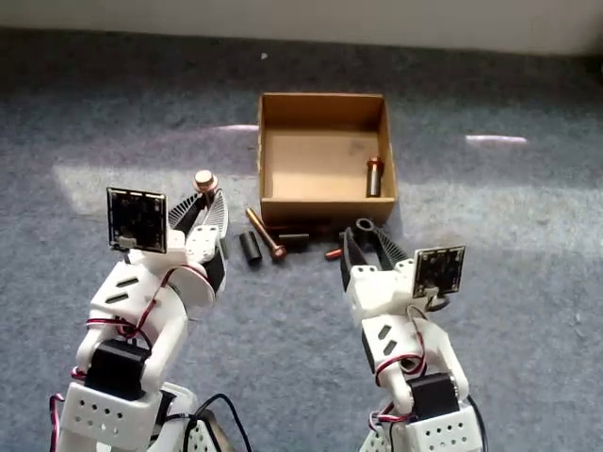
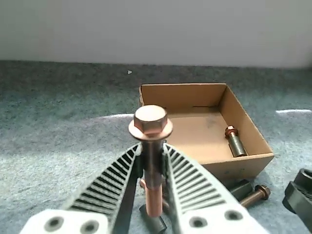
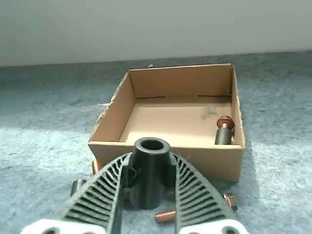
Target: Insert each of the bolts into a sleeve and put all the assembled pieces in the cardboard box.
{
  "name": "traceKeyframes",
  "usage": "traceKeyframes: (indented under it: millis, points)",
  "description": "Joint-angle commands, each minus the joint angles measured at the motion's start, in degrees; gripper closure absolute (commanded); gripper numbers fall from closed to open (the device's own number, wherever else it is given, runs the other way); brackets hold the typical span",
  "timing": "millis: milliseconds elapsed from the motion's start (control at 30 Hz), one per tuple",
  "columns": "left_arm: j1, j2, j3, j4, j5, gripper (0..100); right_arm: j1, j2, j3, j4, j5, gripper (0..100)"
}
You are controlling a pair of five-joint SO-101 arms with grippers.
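Note:
My left gripper (image 1: 203,201) (image 2: 151,148) is shut on a copper bolt (image 1: 204,182) (image 2: 151,127), held upright with its head above the fingers, left of the cardboard box (image 1: 268,151) (image 2: 243,127) (image 3: 165,148). My right gripper (image 1: 367,237) (image 3: 148,158) is shut on a black sleeve (image 1: 365,226) (image 3: 148,171), its bore facing up, just in front of the box. One assembled bolt-and-sleeve (image 1: 374,176) (image 2: 235,142) (image 3: 224,130) lies inside the box by its right wall.
On the carpet in front of the box lie a loose bolt (image 1: 265,233) (image 2: 256,195), two black sleeves (image 1: 250,248) (image 1: 294,241) and another bolt (image 1: 333,253) (image 3: 165,216). Open carpet spreads to both sides.

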State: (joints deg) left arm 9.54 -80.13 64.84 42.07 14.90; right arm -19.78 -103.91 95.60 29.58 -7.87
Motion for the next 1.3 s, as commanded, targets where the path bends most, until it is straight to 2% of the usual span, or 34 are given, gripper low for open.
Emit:
traceKeyframes:
  millis: [0,100,200,400,600,700,800,1133,1267]
  points:
    - [-0.66,-1.01,-0.57,-1.93,1.76,99,-2.51,-1.27,1.19,-0.22,3.78,99.2]
    - [-0.66,-1.01,-0.57,-2.02,1.93,99,-4.97,-1.27,3.21,-0.22,9.14,99.2]
    - [-0.66,-1.01,-0.57,-2.02,6.42,99,-8.57,-1.27,5.58,-0.22,12.57,99.2]
    - [-0.66,-1.01,-0.31,-3.43,10.99,99,-11.82,-1.27,6.02,-0.04,13.54,99.2]
    - [-0.4,-1.01,4.26,-13.63,16.53,99,-13.85,-1.01,6.02,0.04,15.03,99.2]
    - [2.68,-1.01,7.78,-20.48,16.88,99,-14.73,-0.75,6.02,0.04,19.34,99.2]
    - [7.16,-1.01,10.77,-23.91,16.88,99,-14.73,-0.75,6.02,0.04,21.71,99.2]
    - [13.49,-1.01,11.56,-24.7,17.14,99,-14.81,-0.75,6.29,2.51,27.6,99.2]
    - [16.4,-1.01,11.82,-24.62,17.14,99,-14.81,-0.75,6.29,2.51,27.69,99.2]
